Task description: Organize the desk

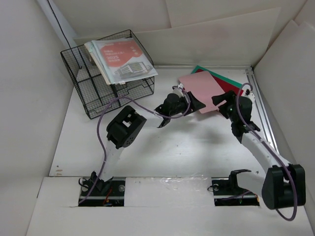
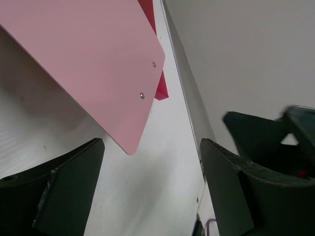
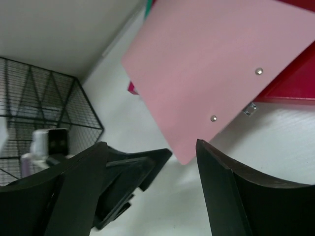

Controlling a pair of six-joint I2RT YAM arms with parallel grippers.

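Top external: large flat matte white bench (image 1: 187, 147), thin metal rail (image 1: 261, 105) along its right edge, spans the floor between upright white boards (image 1: 29, 98) | left hand (image 1: 193, 102) spread, empty | right hand (image 1: 222, 102) spread, empty | both flank the near corner of the flat pink board (image 1: 204, 88) | black wire basket (image 1: 83, 93) at far left

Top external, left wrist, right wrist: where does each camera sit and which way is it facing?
Top external: above and behind, looking down on the desk, wire basket, left arm, right arm.
Left wrist: low over the desk, facing the pink board; its open left pincer frames the view.
Right wrist: low, facing the pink board and basket; open right pincer shows.
Shared: both wrist views catch the board's riveted corner.
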